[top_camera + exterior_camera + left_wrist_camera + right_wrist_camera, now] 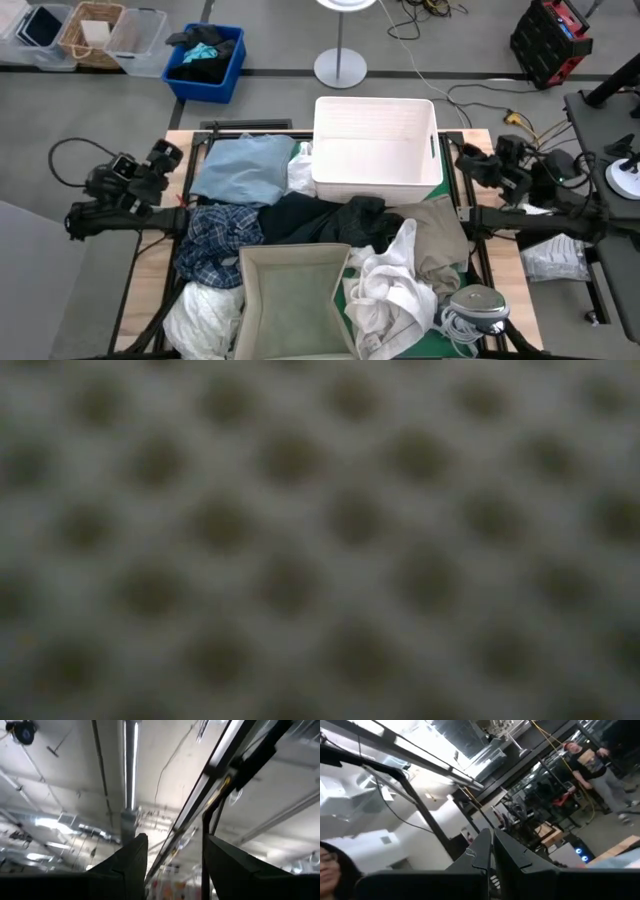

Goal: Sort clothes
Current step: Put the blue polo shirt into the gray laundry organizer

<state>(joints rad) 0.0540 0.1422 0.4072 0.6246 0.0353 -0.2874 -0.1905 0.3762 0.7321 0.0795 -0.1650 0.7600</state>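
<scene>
High view: both arms folded, seemingly idle.

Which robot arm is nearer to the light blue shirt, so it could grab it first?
Probably the left arm. Its pincer sits at the table's left edge, right beside the light blue shirt. The right pincer waits on the far side, to the right of the white bin.

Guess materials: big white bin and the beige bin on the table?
white bin: looks like rigid plastic, matte, smooth walls with faint ribbing and a cut handle slot. beige bin: probably fabric or felt, since its walls look soft and slightly bowed; can't confirm from above.
</scene>
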